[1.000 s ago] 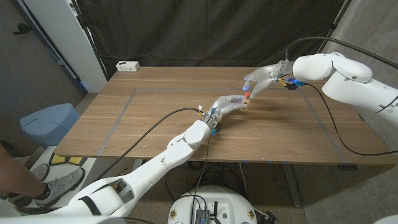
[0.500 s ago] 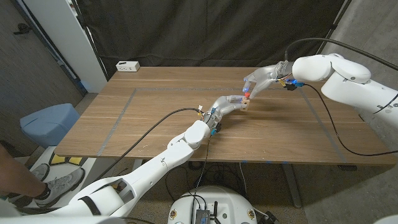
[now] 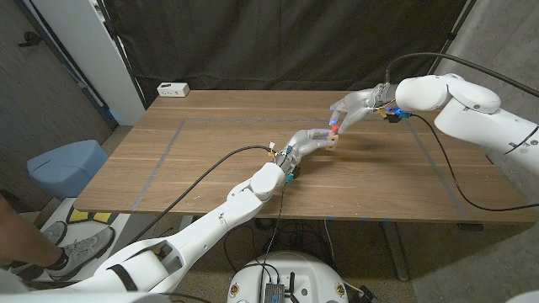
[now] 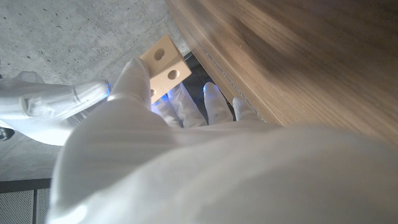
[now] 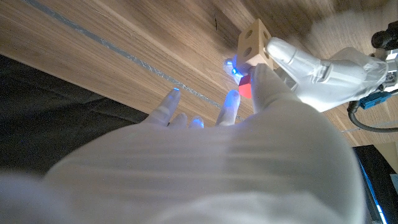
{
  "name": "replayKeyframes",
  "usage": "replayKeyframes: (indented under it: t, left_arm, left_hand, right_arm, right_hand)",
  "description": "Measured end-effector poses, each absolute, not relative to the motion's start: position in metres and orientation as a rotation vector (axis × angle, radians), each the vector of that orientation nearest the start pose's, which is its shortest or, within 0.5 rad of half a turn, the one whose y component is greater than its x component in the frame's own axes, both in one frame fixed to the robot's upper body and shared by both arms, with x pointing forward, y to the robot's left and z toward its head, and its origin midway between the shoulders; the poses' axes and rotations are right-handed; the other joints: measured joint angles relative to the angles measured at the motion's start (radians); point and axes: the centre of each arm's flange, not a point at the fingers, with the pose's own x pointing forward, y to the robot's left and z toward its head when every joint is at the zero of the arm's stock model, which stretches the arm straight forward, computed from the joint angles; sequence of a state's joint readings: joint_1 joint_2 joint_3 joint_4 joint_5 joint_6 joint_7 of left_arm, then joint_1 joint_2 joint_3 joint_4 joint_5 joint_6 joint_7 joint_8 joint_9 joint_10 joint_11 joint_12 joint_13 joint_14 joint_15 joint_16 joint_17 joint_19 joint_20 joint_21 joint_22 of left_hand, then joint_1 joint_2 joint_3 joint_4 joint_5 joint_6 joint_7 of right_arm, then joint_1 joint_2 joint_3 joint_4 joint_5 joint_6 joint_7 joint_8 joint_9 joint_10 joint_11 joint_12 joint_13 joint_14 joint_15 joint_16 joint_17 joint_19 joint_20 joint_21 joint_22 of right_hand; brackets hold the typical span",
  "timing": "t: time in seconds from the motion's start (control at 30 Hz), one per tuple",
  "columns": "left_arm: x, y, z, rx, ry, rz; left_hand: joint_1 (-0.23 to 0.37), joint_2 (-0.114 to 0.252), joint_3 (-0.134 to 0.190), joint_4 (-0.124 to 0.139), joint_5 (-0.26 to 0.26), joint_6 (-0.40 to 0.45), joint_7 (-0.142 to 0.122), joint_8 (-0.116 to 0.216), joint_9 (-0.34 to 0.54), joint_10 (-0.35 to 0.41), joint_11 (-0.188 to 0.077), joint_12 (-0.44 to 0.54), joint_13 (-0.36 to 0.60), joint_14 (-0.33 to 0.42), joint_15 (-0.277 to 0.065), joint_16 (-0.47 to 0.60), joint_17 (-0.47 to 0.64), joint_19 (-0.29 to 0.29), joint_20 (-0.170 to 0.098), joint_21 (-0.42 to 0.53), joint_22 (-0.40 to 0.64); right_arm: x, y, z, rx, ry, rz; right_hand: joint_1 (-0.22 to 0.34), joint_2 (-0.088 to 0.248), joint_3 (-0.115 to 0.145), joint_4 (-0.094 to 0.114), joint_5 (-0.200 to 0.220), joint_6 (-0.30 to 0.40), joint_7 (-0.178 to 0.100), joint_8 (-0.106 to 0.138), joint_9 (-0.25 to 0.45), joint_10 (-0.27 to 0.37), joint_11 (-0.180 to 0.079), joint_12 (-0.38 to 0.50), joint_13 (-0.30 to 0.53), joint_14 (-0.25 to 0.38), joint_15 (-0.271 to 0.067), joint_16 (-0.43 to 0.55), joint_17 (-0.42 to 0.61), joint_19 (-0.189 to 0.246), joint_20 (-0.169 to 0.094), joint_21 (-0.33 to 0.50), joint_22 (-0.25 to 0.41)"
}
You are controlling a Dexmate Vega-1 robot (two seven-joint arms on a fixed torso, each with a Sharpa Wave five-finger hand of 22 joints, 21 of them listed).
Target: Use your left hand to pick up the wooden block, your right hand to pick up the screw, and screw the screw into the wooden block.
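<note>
Black curtains hang behind the wooden table [image 3: 210, 160]. Above it, just right of the middle, the left hand [image 3: 310, 140] pinches the wooden block [image 3: 333, 138], holes showing on two faces. The right hand [image 3: 352, 109] holds the red-headed screw [image 3: 334, 128] at its fingertips, just beyond and touching the block's far side, so the hands meet there.

My head camera looks down over the table [image 3: 210, 160]; both wrist cameras sit close behind my hands, sharing the wooden block [image 4: 165, 62].
</note>
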State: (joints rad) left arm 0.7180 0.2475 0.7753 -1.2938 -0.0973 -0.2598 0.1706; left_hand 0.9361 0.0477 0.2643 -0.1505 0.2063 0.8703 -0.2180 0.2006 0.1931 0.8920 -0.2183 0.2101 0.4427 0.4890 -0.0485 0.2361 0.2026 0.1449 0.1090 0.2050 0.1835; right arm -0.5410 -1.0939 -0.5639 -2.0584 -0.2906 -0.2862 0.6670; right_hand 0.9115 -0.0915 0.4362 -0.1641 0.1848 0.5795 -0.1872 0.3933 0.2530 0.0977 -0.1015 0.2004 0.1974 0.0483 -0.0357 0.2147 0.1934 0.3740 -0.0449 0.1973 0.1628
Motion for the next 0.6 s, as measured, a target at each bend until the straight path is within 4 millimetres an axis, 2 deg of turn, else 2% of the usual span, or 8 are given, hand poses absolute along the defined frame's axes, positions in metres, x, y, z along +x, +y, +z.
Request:
replayKeyframes:
  t: [0.2,0.6]
  left_arm:
    - [0.6205,0.0112,-0.0538,0.393,-0.694,-0.461]
    - [0.6211,0.0097,-0.0544,0.395,-0.691,-0.467]
  left_hand:
    - [0.000,0.000,0.000,0.000,0.000,0.000,0.000,0.000,0.000,0.000,0.000,-0.002,0.000,0.000,0.000,0.000,0.000,0.000,0.000,0.000,0.000]
    - [0.000,0.000,0.000,0.000,0.000,0.000,0.000,0.000,0.000,0.000,0.000,-0.002,0.000,0.000,0.000,0.000,0.000,0.000,0.000,0.000,0.000]
  right_arm:
    - [0.5285,-0.2429,0.1227,-1.644,-0.340,0.359]
    - [0.5300,-0.2442,0.1199,-1.638,-0.341,0.356]
  right_hand:
    - [0.000,0.000,0.004,-0.004,0.000,0.015,-0.002,0.013,0.005,0.010,-0.004,0.000,0.000,0.000,0.000,0.000,0.000,0.007,0.004,0.000,0.000]
    - [0.007,0.007,0.008,0.000,-0.004,0.041,0.001,0.032,0.013,0.017,-0.011,0.000,0.000,0.014,0.000,0.004,0.000,0.019,0.002,0.000,0.000]
